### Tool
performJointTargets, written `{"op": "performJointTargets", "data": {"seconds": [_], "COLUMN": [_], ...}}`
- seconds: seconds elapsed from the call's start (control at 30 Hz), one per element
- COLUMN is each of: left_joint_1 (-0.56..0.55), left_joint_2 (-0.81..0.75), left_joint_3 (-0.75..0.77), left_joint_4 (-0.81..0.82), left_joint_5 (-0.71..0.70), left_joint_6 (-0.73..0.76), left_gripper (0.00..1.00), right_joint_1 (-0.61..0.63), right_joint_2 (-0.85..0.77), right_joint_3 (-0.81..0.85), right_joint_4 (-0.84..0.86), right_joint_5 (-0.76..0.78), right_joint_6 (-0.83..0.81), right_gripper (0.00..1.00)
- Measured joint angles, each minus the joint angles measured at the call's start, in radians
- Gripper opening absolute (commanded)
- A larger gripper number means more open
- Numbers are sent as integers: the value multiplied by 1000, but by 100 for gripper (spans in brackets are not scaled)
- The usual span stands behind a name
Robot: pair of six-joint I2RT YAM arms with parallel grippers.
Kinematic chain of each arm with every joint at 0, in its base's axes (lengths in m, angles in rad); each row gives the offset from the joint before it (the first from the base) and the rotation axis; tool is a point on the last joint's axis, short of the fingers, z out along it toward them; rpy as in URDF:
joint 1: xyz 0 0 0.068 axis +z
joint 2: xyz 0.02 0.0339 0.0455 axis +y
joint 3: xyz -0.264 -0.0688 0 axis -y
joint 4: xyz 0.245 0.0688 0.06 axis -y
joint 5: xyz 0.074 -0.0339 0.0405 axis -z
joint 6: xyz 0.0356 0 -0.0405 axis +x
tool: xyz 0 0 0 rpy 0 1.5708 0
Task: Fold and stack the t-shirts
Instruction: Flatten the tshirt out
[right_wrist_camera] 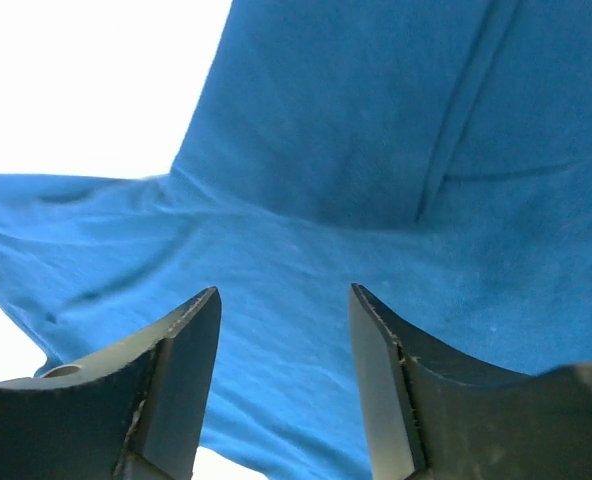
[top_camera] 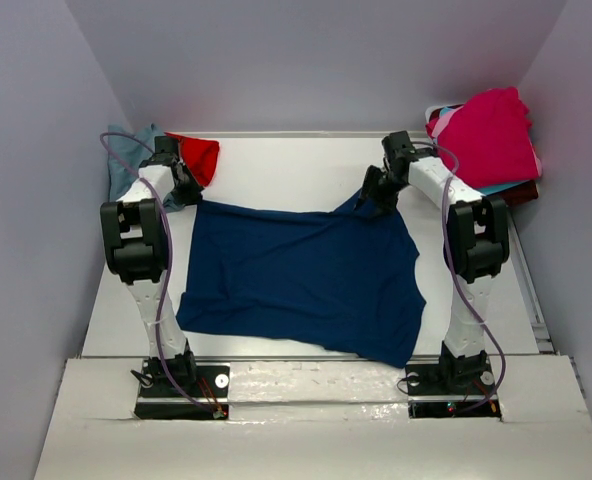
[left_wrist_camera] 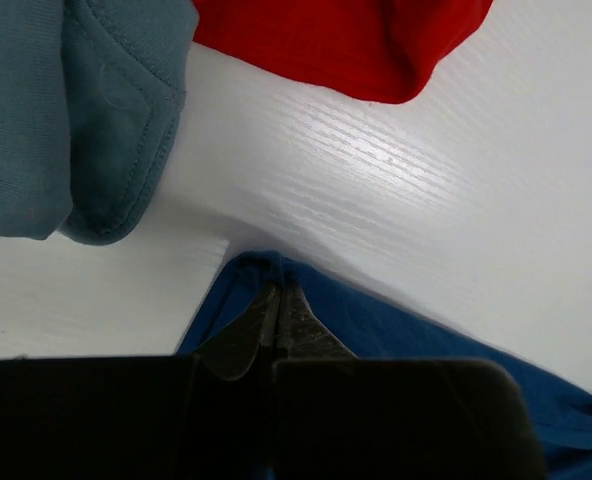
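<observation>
the navy t-shirt (top_camera: 296, 275) lies spread on the tabletop (top_camera: 276, 165), its long axis running between the two arms. the left fingers (left_wrist_camera: 244, 345) are clamped on its far corner; the right fingers (right_wrist_camera: 181, 385) stand apart just over the other, probably gripping nothing.

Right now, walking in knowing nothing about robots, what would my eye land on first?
A big navy t-shirt lies spread out across the middle of the white table. The left jaws are pinched shut on its far left corner, while the right jaws stand open over its far right corner. A bright magenta t-shirt sits heaped at the table's far right corner.
</observation>
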Motion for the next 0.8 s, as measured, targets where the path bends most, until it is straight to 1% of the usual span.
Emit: {"op": "performJointTargets", "data": {"seconds": [0.17, 0.27, 0.43, 0.8], "left_joint_1": [0, 0, 0, 1], "left_joint_2": [0, 0, 5, 11], "left_joint_3": [0, 2, 23, 39], "left_joint_4": [0, 0, -4, -5], "left_joint_5": [-1, -1, -1, 0], "left_joint_6": [0, 0, 0, 0], "left_gripper": [6, 6, 6, 6], "right_joint_1": [0, 0, 0, 0], "right_joint_2": [11, 15, 35, 40], "right_joint_3": [118, 141, 132, 13], "right_joint_4": [-19, -20, -43, -45], "right_joint_5": [55, 80, 101, 101], "right_joint_6": [12, 26, 46, 60], "right_gripper": [61, 61, 61, 61]}}
